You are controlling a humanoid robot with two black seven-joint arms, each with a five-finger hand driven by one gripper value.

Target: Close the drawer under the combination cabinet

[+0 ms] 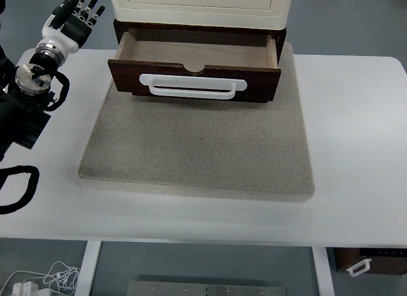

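1. Under the cream cabinet [197,6] at the far middle of the bench [356,118], the drawer [194,70] is seen pulled well out toward the near edge, so the closing has not been done; by the look of it, the whole push is left.
2. Its dark brown front panel is crossed by a white handle [194,86], and a small half-round notch is cut into the top edge of that panel.
3. Inside the drawer, only a bare light-brown floor is shown; nothing is seen lying in it, though the rear part is hidden beneath the cabinet.
4. What the cream cabinet above holds cannot be told, since its front is shut and mostly cropped by the top of the view.
5. A grey mat [197,149] is laid under the cabinet and drawer, with its near part bare.
6. The left hand [73,19] is held raised at the far left, well apart from the drawer, with fingers spread and nothing grasped.
7. No contact with the drawer front is made yet; it is judged that the hand must be brought across to the panel before the drawer can be pushed in.
8. The right hand is not in view.
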